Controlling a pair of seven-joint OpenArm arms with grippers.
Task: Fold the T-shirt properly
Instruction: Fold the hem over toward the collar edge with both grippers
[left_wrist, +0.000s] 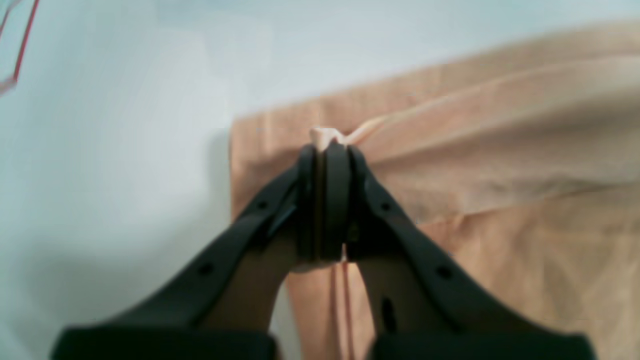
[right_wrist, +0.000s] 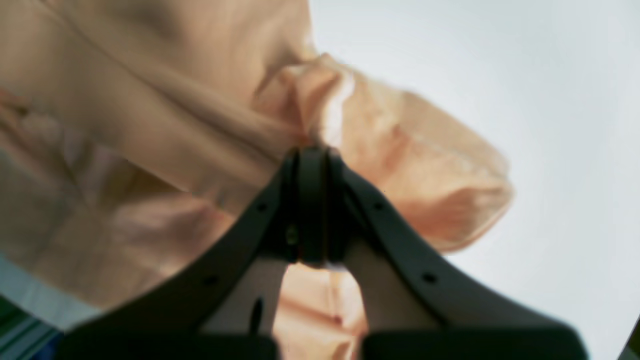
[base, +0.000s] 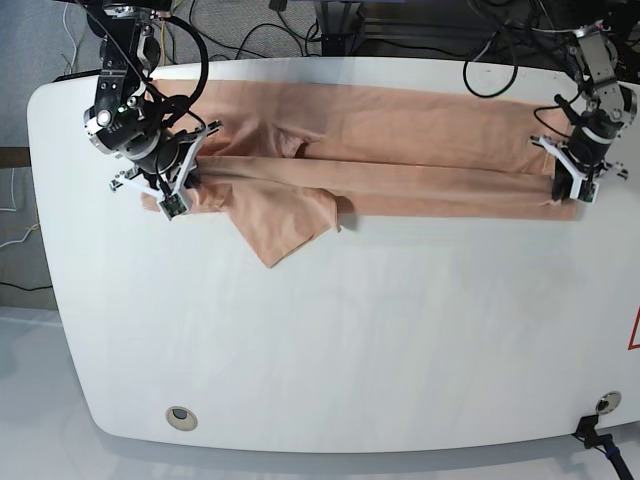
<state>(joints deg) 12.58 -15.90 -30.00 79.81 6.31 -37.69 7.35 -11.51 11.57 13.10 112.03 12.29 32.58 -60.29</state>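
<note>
The pale peach T-shirt (base: 380, 150) lies stretched lengthwise along the far part of the white table, folded over itself, with one sleeve (base: 285, 228) pointing toward me. My left gripper (base: 574, 192) is shut on the shirt's right end; the left wrist view shows its jaws (left_wrist: 327, 145) pinching a bunched fold of the shirt (left_wrist: 500, 175). My right gripper (base: 172, 196) is shut on the shirt's left end; the right wrist view shows its jaws (right_wrist: 311, 150) clamped on gathered cloth (right_wrist: 415, 165), lifted slightly off the table. No emoji print shows.
The white table (base: 350, 340) extends toward me from the shirt. Cables and equipment (base: 340, 20) crowd the far edge behind the table. A round hole (base: 180, 416) and a small fitting (base: 601, 403) sit near the front corners. Red markings (base: 634, 330) show at the right edge.
</note>
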